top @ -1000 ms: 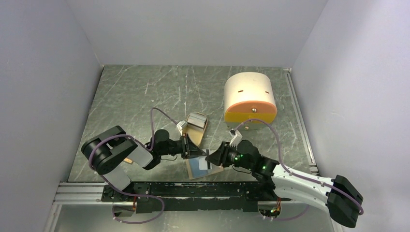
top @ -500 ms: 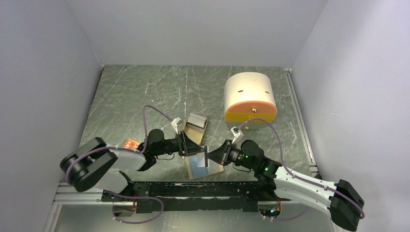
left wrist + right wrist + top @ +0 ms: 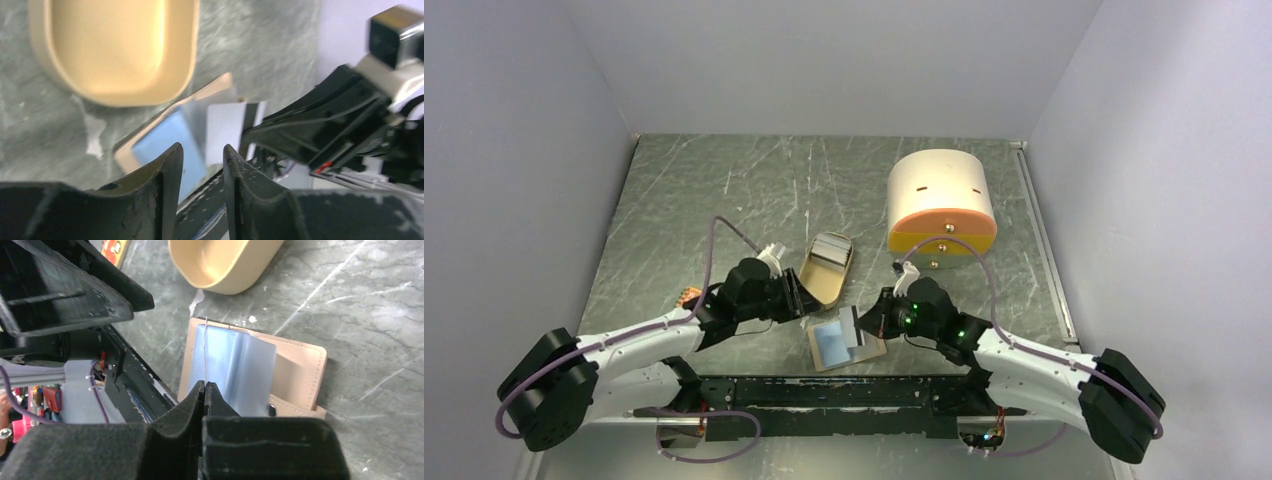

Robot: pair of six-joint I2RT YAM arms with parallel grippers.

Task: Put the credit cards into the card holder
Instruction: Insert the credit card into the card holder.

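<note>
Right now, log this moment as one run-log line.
left gripper: open, empty | right gripper: shut on grey card, edge-on over card holder | blue sleeves: part of card holder

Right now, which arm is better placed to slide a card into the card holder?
Right. The right claw pinches the striped white card edge-on over the open card holder; the left claw is empty, beside the oval tray.

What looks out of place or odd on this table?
The whitish card stands on edge, pinched in the right hand over the open card holder, instead of lying flat. Nothing looks spilled or damaged.
</note>
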